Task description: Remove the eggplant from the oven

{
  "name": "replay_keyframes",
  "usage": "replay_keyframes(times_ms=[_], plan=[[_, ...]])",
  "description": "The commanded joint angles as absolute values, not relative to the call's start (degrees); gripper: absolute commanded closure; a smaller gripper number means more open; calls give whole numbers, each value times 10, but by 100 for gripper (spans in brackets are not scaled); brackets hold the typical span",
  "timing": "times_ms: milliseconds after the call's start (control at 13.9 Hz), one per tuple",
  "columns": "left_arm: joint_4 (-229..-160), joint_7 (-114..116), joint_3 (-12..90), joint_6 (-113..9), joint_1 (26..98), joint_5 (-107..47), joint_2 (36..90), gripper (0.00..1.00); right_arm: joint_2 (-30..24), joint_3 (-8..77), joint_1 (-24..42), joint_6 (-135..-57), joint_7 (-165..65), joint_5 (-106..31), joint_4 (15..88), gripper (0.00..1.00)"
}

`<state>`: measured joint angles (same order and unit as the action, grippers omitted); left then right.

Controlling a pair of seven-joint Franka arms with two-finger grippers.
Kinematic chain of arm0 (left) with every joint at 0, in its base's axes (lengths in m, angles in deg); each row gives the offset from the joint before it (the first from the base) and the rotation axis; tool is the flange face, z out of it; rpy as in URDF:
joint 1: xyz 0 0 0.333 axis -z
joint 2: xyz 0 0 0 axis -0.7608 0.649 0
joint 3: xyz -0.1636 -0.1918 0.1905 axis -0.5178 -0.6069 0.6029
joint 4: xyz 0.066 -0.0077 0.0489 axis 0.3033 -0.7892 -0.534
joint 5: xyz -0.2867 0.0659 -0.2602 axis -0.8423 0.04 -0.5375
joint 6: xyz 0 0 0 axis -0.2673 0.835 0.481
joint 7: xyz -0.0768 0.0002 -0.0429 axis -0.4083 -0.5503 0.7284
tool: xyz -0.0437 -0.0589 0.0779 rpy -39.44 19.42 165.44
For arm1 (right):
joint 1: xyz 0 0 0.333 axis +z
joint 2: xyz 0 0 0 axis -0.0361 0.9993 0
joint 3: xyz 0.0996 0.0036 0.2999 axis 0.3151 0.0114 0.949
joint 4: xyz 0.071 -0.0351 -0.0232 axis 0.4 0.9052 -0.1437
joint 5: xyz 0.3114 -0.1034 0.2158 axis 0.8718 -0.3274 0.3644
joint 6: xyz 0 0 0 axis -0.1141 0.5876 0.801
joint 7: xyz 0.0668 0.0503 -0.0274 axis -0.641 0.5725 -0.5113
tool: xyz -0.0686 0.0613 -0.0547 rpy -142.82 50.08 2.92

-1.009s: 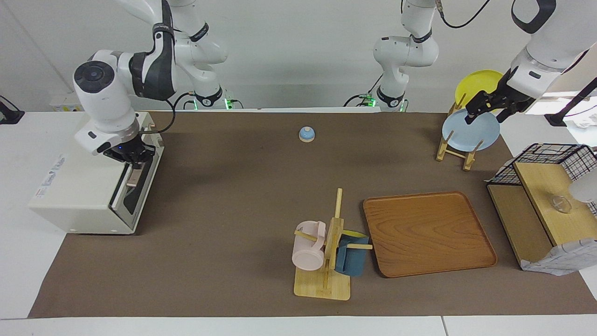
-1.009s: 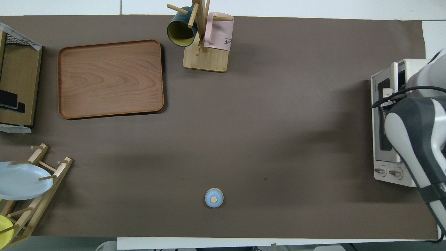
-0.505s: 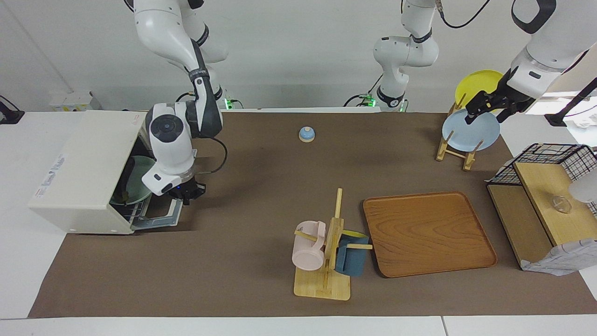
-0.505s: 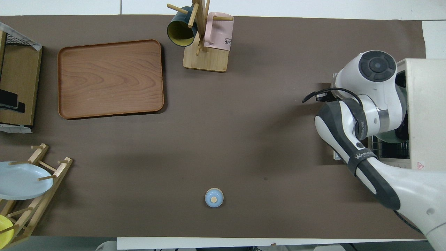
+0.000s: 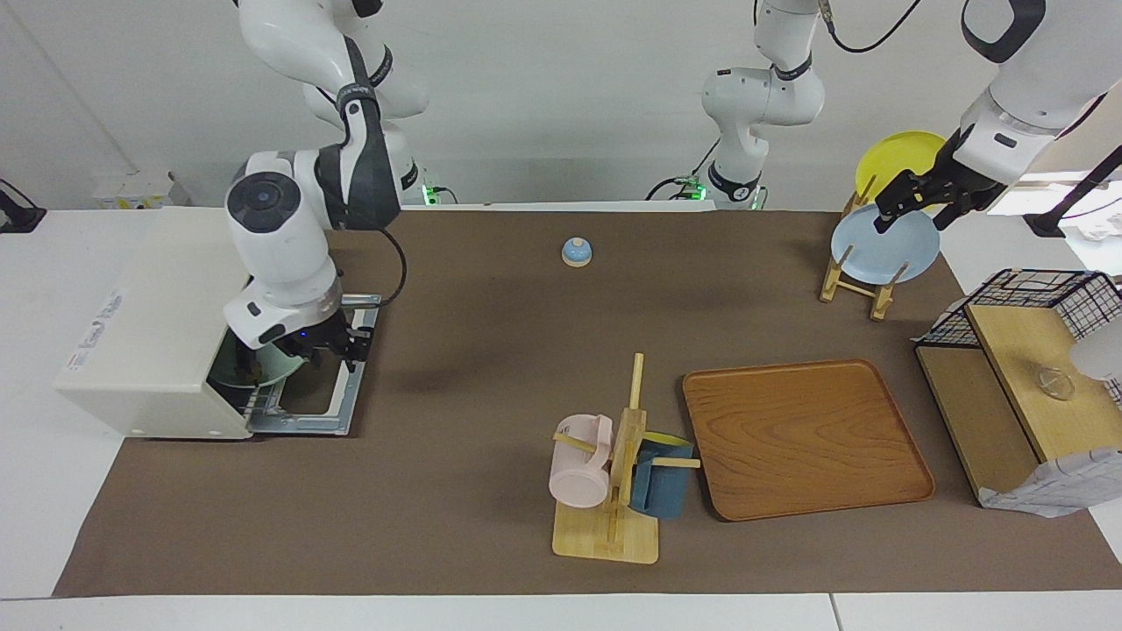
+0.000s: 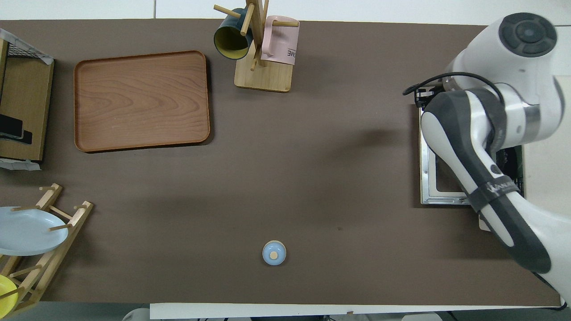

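The oven (image 5: 140, 333) sits at the left-middle of the facing view, at the right arm's end of the bench (image 5: 491, 350). Its door (image 5: 307, 405) is dropped flat on the bench in front of it. In the overhead view the oven (image 6: 546, 178) is at the right edge, and most of it and of its door (image 6: 435, 176) is covered by the right arm. The right gripper (image 5: 331, 343) hangs over the outer end of the open door, out in front of the oven's mouth. I cannot tell whether its jaws are spread or pressed together. A pale green plate (image 5: 263, 368) shows inside the mouth, on the rack, just beside the gripper toward the frame's left. The eggplant cannot be picked out for certain. Dark shading lies on the plate's inner part, but its shape is unclear, so how it lies relative to the jaws cannot be told. The left gripper (image 5: 907, 200) waits at the upper right of the facing view, over a light blue plate (image 5: 881, 254) standing in a wooden rack (image 5: 868, 294). Its jaws are fully open. A small blue bell (image 5: 576, 252) sits at upper centre. A wooden tray (image 5: 802, 438) and a mug stand (image 5: 624, 473) lie lower in the frame, well apart from the oven.
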<state>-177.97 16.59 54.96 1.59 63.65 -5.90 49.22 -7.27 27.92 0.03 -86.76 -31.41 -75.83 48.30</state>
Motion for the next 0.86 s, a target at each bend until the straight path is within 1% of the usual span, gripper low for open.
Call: replay_keyframes(times_ms=[0, 144, 360, 432, 505, 577, 649, 793], plan=[[-1772, 175, 548, 28, 632, -64, 495, 0, -95, 283, -31, -911, -343, -753, 567, 39], [-1772, 175, 548, 28, 632, -64, 495, 0, -104, 283, -44, -961, -353, -753, 609, 40], [-1772, 175, 548, 28, 632, -64, 495, 0, -95, 283, -45, -991, -353, -753, 624, 41], [-1772, 175, 548, 28, 632, -64, 495, 0, -90, 283, -44, -992, -353, -754, 625, 46], [-1772, 175, 548, 28, 632, -64, 495, 0, -85, 283, -45, -992, -354, -755, 627, 62], [-1772, 175, 548, 28, 632, -64, 495, 0, -84, 283, -45, -987, -356, -757, 626, 91], [-1772, 175, 548, 28, 632, -64, 495, 0, -84, 283, -40, -981, -356, -766, 623, 100], [-1772, 175, 548, 29, 632, -64, 495, 0, -83, 283, -37, -963, -353, -787, 616, 100]])
